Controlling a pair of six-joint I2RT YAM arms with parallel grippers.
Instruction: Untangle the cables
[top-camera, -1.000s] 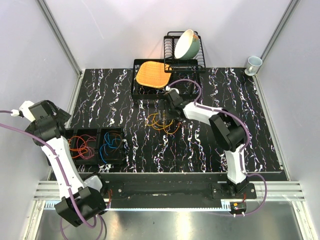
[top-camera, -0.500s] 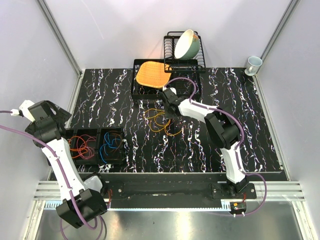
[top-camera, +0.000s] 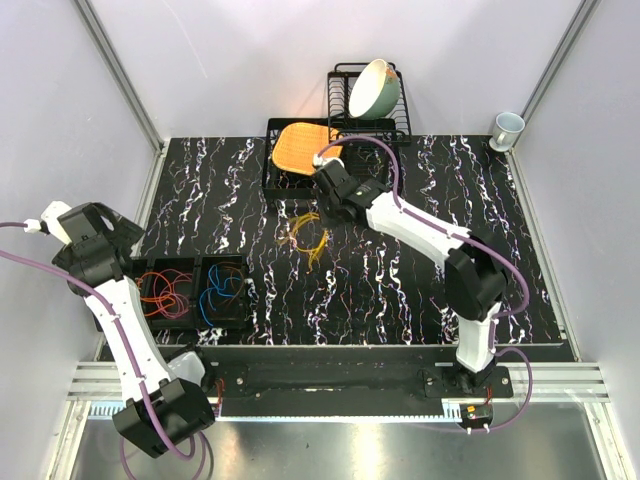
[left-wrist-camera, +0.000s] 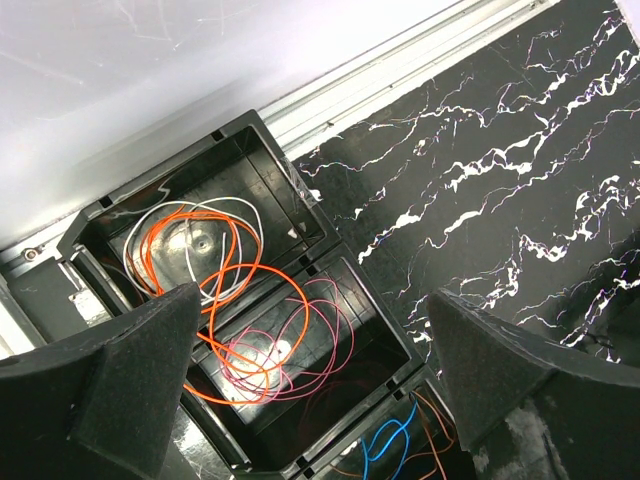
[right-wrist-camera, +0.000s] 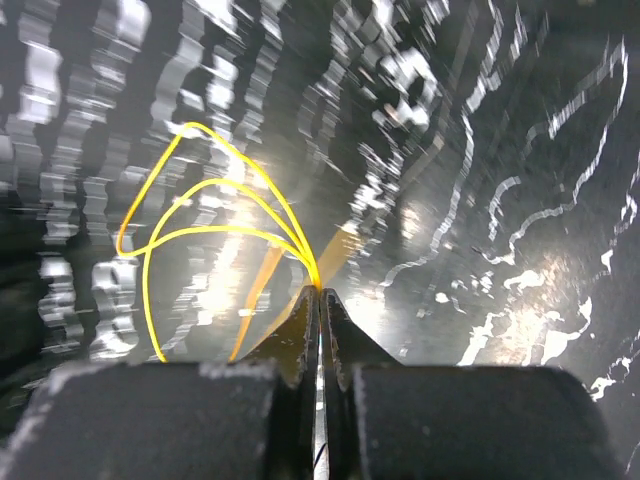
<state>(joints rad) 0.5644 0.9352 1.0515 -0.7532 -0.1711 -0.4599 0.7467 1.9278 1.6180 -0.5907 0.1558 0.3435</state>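
Observation:
My right gripper (right-wrist-camera: 320, 292) is shut on the yellow cables (right-wrist-camera: 200, 190), whose loops fan out to the left of the fingertips. Blurred orange strands (right-wrist-camera: 255, 300) show beneath them. From above, the right gripper (top-camera: 324, 200) hangs over the table's middle back, with the thin yellow and orange loops (top-camera: 308, 240) trailing below it. My left gripper (left-wrist-camera: 312, 300) is open over a black divided bin (left-wrist-camera: 300, 190) at the left. The bin holds orange (left-wrist-camera: 240, 270), white (left-wrist-camera: 250, 205), pink (left-wrist-camera: 335, 330) and blue (left-wrist-camera: 385, 445) cables. Nothing is between the left fingers.
Behind the right gripper stands a black tray with an orange mat (top-camera: 303, 147). A wire dish rack holding a green bowl (top-camera: 373, 88) is behind that. A pale cup (top-camera: 507, 127) stands at the back right corner. The bin (top-camera: 196, 262) is near the left front edge.
The right gripper has shut on the yellow cables and moved left and back, drawing the loops into a narrower bunch. The left arm has not moved.

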